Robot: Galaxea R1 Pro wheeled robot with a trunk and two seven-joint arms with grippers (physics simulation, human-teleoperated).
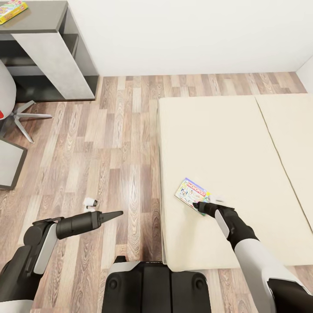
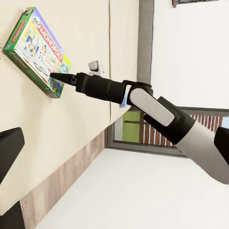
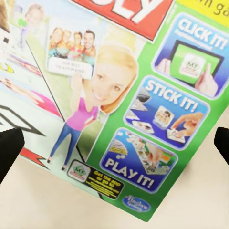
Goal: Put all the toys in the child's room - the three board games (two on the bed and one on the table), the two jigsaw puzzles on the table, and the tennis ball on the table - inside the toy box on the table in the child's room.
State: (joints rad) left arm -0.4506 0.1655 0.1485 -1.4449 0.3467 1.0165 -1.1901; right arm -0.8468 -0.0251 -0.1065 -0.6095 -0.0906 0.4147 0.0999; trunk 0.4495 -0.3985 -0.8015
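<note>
A white-green Monopoly board game [image 1: 190,192] [image 2: 36,50] [image 3: 119,95] lies flat on the beige bed [image 1: 226,143] near its front left corner. My right gripper [image 1: 198,205] [image 2: 56,77] is down at the box's near edge, open. In the right wrist view its two fingertips [image 3: 9,148] stand wide apart on either side of the box's green corner. My left gripper [image 1: 114,214] hangs open over the wood floor to the left of the bed, holding nothing. A second board game [image 1: 12,10], yellow, green and red, lies on the table's dark grey wing [image 1: 43,19] at the far left.
A small white object [image 1: 90,202] lies on the floor near my left gripper, and another one [image 1: 218,198] [image 2: 97,67] on the bed beside the box. A swivel chair [image 1: 13,111] and a grey surface [image 1: 8,161] stand at the left. White walls close the back.
</note>
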